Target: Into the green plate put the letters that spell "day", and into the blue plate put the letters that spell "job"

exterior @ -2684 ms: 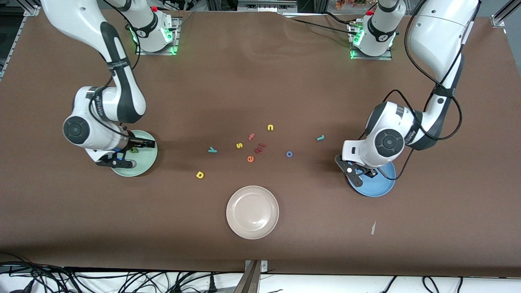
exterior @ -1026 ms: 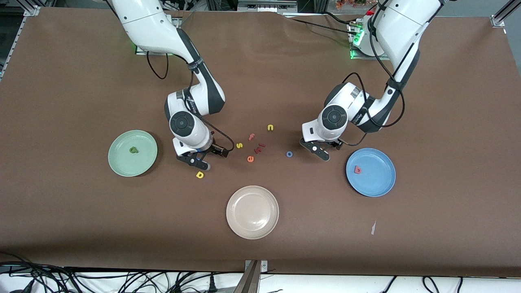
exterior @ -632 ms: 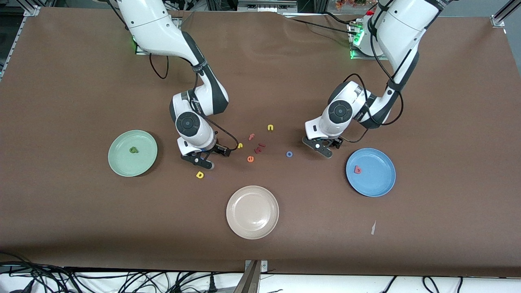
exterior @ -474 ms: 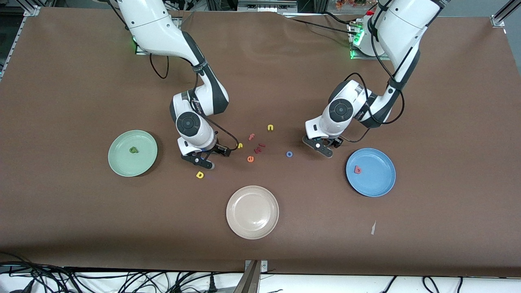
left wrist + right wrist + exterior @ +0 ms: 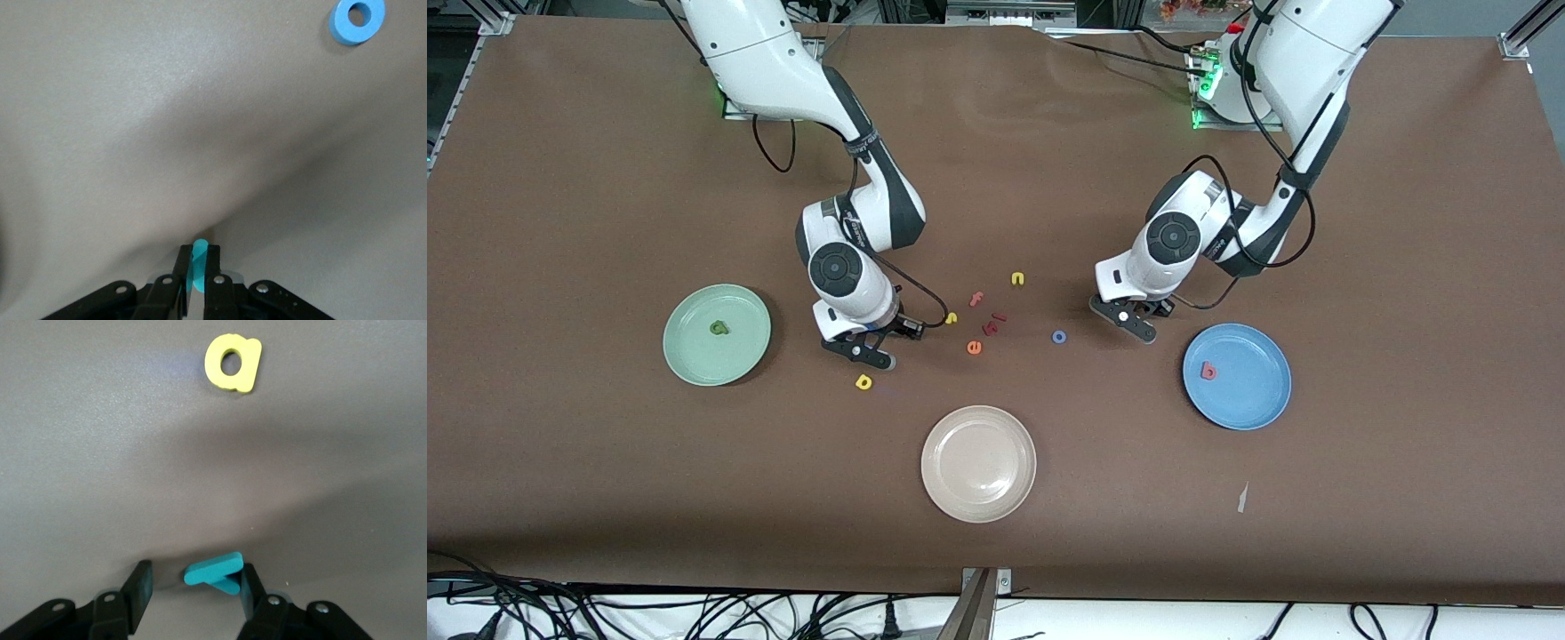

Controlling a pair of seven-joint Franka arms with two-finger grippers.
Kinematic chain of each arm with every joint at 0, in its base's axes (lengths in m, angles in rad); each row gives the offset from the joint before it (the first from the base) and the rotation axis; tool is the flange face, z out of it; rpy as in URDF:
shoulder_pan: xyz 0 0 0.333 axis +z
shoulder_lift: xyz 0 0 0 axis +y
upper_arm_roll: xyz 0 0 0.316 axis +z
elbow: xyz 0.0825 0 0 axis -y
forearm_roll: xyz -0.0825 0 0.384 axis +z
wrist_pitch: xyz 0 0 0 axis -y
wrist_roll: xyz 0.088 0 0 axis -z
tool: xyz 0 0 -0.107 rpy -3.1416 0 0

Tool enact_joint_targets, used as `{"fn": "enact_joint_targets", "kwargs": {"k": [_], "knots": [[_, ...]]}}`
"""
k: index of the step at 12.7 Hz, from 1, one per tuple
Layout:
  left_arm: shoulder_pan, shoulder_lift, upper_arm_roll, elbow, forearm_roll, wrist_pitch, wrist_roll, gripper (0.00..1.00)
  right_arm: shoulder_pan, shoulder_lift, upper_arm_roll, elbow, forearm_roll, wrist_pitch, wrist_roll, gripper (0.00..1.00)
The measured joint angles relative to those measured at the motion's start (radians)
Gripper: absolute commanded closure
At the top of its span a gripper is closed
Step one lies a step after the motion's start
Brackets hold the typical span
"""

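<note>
Brown table: left gripper (image 5: 195, 270) clamps upright teal "j" (image 5: 198, 265); right gripper (image 5: 193, 585) straddles flat "y" (image 5: 215, 572).

Even, fairly bright light falls from above onto the brown table (image 5: 605, 498), with soft shadows pooling under both arms and beside each plate. The beige plate (image 5: 978, 463) carries a faint sheen. Green indicator lights glow at the arm bases. Both wrist views look washed-out and greyish, with the nearby black fingers (image 5: 137, 587) slightly soft.
</note>
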Motion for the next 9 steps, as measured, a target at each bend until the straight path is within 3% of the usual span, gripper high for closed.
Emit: {"fn": "enact_joint_targets", "kwargs": {"k": [4, 6, 9], "knots": [[0.000, -0.043, 0.000, 0.111, 0.000, -0.216, 0.077, 1.00, 0.000, -0.002, -0.002, -0.002, 0.001, -0.001, -0.015, 0.54], [0.009, -0.053, 0.008, 0.195, 0.005, -0.322, 0.226, 1.00, 0.000, -0.003, -0.002, -0.003, 0.001, 0.000, -0.019, 0.62], [0.088, -0.053, 0.022, 0.248, 0.036, -0.358, 0.475, 1.00, 0.000, -0.008, -0.004, -0.005, 0.002, -0.001, -0.019, 0.67]]}}
